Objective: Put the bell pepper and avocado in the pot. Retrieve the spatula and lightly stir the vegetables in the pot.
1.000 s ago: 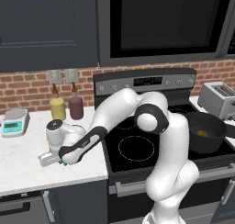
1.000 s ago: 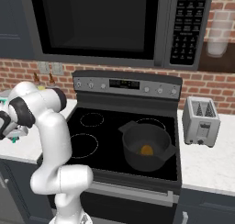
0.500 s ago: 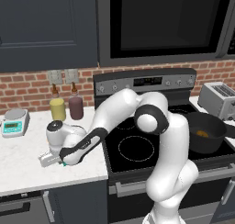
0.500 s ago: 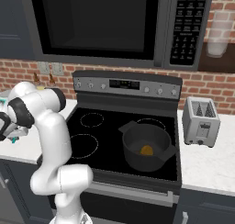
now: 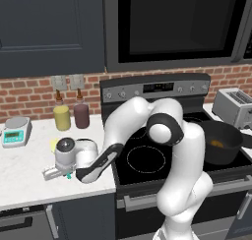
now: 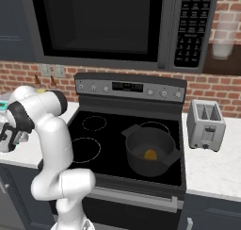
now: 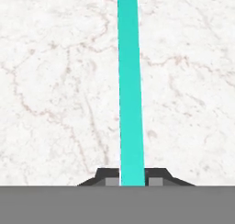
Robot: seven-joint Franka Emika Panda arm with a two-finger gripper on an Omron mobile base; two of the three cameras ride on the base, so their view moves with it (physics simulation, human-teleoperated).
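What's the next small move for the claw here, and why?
Probably lift straight up. The claw looks shut on the spatula handle, which lies just above the counter, while the pot waits on the stove.

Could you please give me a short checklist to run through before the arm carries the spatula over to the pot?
1. Hand shut on the spatula: ok, the teal handle runs out from between the fingertips.
2. Spatula lifted off the counter: cannot tell.
3. Pot on the stove, open at the top: ok.
4. Vegetables in the pot: cannot tell; something orange lies at its bottom.
5. Bottles and scale apart from the hand: ok, they stand toward the wall.
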